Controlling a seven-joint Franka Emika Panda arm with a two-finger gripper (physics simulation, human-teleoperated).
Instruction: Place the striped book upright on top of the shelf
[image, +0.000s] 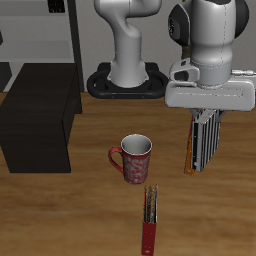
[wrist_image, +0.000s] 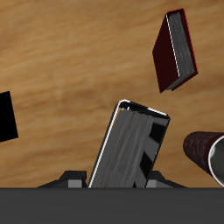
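Observation:
My gripper (image: 204, 122) is shut on the striped book (image: 204, 142), gripping its upper end. The book hangs nearly upright over the table beside the mug. In the wrist view the striped book (wrist_image: 131, 150) runs out from between my fingers, and my gripper (wrist_image: 112, 180) shows only as dark finger bases. The shelf (image: 40, 112) is a low black cabinet with a flat top, well away across the table. No part of the shelf (wrist_image: 6, 116) shows in the wrist view.
A red patterned mug (image: 133, 158) (wrist_image: 206, 154) stands beside the held book. A slim dark red book (image: 150, 222) (wrist_image: 176, 51) stands upright near the table's front edge. An orange-red edge (image: 187, 150) shows right beside the striped book. A pale metal rack (image: 45, 30) stands behind the shelf.

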